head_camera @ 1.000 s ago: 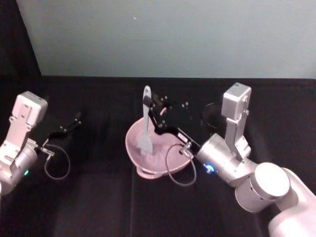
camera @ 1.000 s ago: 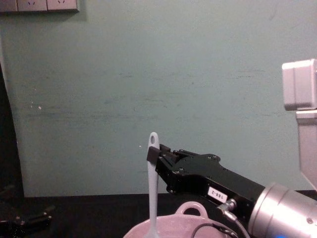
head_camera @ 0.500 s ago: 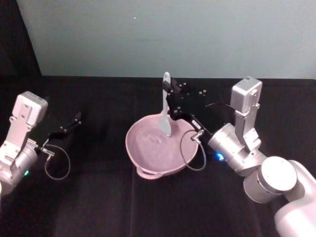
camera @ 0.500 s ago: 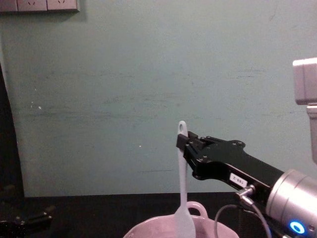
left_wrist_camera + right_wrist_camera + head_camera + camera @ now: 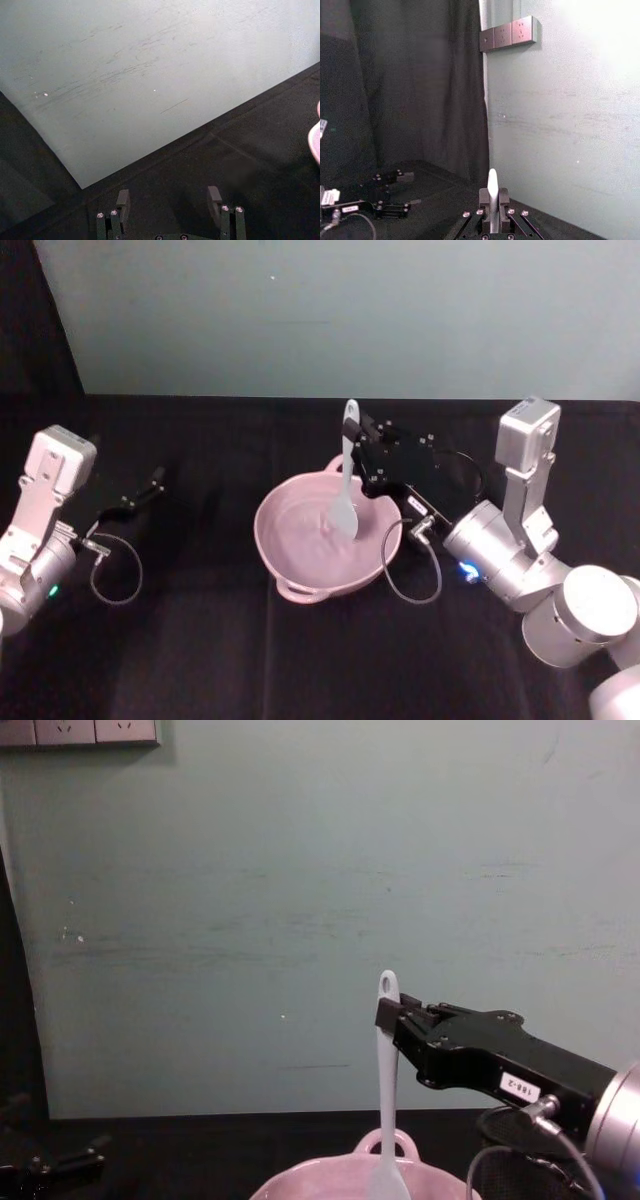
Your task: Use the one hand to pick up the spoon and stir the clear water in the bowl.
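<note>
Head view: spoon (image 5: 347, 472) stands near upright over bowl (image 5: 283, 540), long axis top-to-bottom, handle end up, scoop down. The top slants a touch to the right. Scoop sits inside the bowl, just right of its middle. Right gripper (image 5: 360, 445) reaches in from the right and is clamped on the upper handle, just below the tip. The tip w/ its hole pokes out above the fingers.

Chest view: spoon (image 5: 385, 1090) reads almost plumb, hole at the very top. The slim handle widens to the flat scoop, which drops into the bowl (image 5: 300, 1186) in front of the loop handle (image 5: 385, 1145). Right gripper (image 5: 386, 1016) comes in roughly level from the right, black, w/ a white number label (image 5: 517, 1087) on its side.

Right wrist view: spoon (image 5: 492, 186) tip is pinched tight btwn the two fingers (image 5: 483, 199).

Looks: spoon is white plastic. Bowl is pale pink, glossy, round. Water (image 5: 305, 530) is clear w/ faint glints on the inside; can't tell how deep the scoop dips.

Left gripper (image 5: 155, 480) is parked low over the black table (image 5: 200, 640), well left of the bowl and apart from it. Left wrist view: its fingers (image 5: 122, 199) are spread wide, nothing btwn them, and the pink bowl (image 5: 316, 142) edge shows far off.
</note>
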Action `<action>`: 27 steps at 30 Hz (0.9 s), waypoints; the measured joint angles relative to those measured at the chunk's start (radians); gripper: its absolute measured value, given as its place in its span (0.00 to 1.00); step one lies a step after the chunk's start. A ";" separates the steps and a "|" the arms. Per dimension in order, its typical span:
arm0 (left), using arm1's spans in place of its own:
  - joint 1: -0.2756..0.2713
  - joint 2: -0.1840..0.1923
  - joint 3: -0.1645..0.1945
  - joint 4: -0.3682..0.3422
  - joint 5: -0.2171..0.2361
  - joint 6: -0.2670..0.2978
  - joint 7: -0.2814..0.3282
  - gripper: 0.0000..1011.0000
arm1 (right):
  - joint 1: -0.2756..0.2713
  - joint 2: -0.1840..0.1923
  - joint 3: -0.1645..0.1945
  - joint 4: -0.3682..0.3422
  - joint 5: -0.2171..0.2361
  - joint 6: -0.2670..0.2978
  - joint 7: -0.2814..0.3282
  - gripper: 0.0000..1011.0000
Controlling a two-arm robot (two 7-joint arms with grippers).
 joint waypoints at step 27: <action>0.000 0.000 0.000 0.000 0.000 0.000 0.000 1.00 | -0.029 0.100 0.102 -0.246 0.274 0.273 -0.054 0.11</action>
